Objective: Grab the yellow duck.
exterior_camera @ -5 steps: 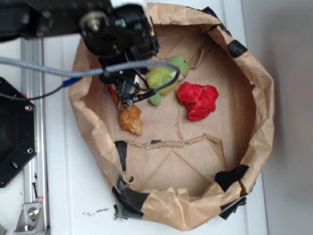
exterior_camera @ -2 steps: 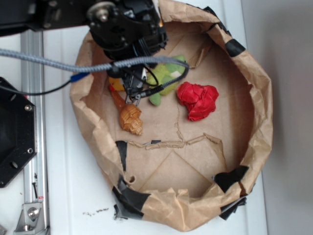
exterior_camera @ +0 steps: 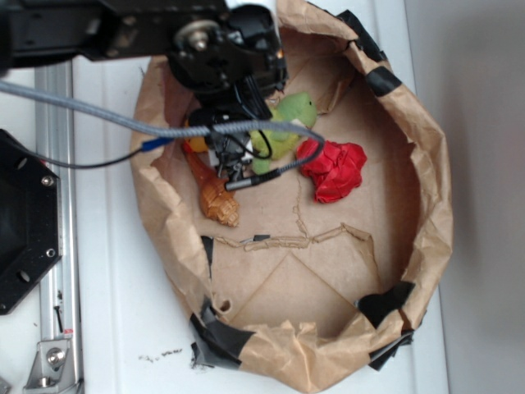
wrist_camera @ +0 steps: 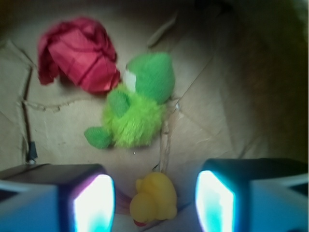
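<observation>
The yellow duck [wrist_camera: 153, 198] lies on the brown paper floor, seen from above in the wrist view, with its beak toward the bottom edge. My gripper [wrist_camera: 154, 205] is open, one fingertip on each side of the duck and a gap at both sides. In the exterior view the gripper [exterior_camera: 225, 160] hangs inside the paper bag at its upper left. The arm hides most of the duck [exterior_camera: 195, 142], and only a yellow-orange sliver shows.
A lime-green plush [wrist_camera: 140, 108] lies just beyond the duck, and a crumpled red object [wrist_camera: 77, 53] lies past it. A tan spiral seashell [exterior_camera: 216, 195] lies beside the gripper. The crumpled bag wall [exterior_camera: 160, 197] stands close on the left.
The arm has moved slightly to the right. The bag's left wall has shifted slightly right.
</observation>
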Robot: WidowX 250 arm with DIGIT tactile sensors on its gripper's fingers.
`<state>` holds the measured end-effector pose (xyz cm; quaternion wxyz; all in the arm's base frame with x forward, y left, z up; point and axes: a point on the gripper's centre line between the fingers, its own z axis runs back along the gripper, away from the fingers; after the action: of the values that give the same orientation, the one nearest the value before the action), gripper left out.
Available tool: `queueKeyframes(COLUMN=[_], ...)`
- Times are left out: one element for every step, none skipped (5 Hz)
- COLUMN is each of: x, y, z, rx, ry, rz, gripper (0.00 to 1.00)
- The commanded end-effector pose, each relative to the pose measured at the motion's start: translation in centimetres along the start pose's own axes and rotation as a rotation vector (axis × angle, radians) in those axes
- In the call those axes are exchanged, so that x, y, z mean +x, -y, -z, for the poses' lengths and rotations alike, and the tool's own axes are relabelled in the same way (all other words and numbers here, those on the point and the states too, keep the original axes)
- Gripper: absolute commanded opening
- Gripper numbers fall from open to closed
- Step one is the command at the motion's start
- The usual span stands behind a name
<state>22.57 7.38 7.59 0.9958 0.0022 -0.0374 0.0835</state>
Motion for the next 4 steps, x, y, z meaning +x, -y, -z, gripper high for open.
queueKeyframes(x=[-1.6, -2.2, -2.5, -2.2], y=[-1.2, -1.5, -1.9, -2.7], z=[0.2, 0.3, 0.6, 1.5], rx=[-0.039, -0.030, -0.018, -0.021], ry=[-0.094, -0.112, -0.117, -0.097], rz=[0.036, 0.041, 0.052, 0.053], gripper=[1.00, 1.00, 1.00, 1.00])
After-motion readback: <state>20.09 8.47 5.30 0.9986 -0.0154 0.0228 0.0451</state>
